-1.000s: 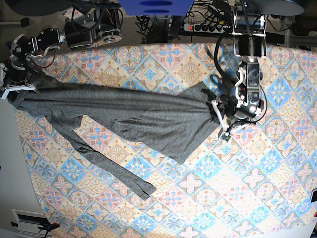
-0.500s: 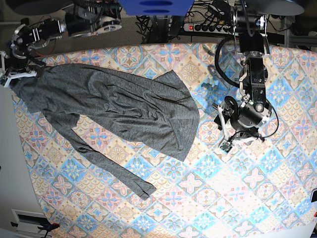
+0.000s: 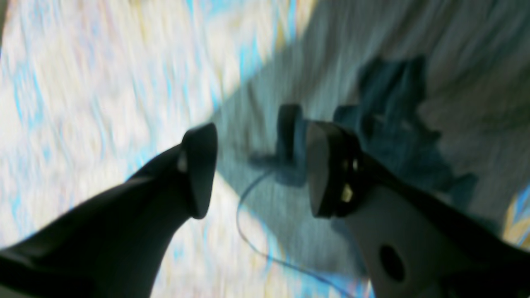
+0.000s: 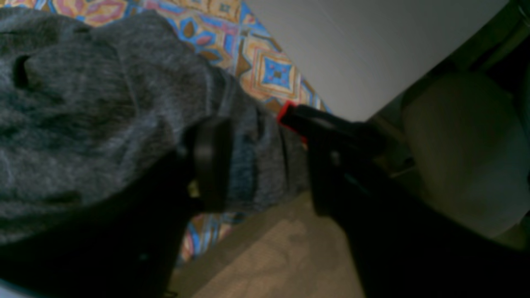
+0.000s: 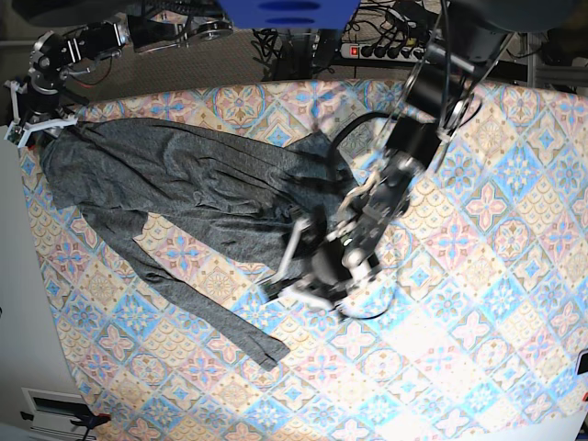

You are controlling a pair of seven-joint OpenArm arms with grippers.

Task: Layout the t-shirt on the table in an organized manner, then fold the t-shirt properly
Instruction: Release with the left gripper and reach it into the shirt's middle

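**Desk and what's on it**

We see the desk covered in pastel blue, pink and cream tile-patterned cloth. On it lies the grey t-shirt, spread over the left half, one sleeve trailing toward the near edge.

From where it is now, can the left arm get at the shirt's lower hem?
Probably yes. The left gripper hangs open right over the edge of the t-shirt, with nothing between them on the table. The right gripper is letting go of the far corner, well out of its path.
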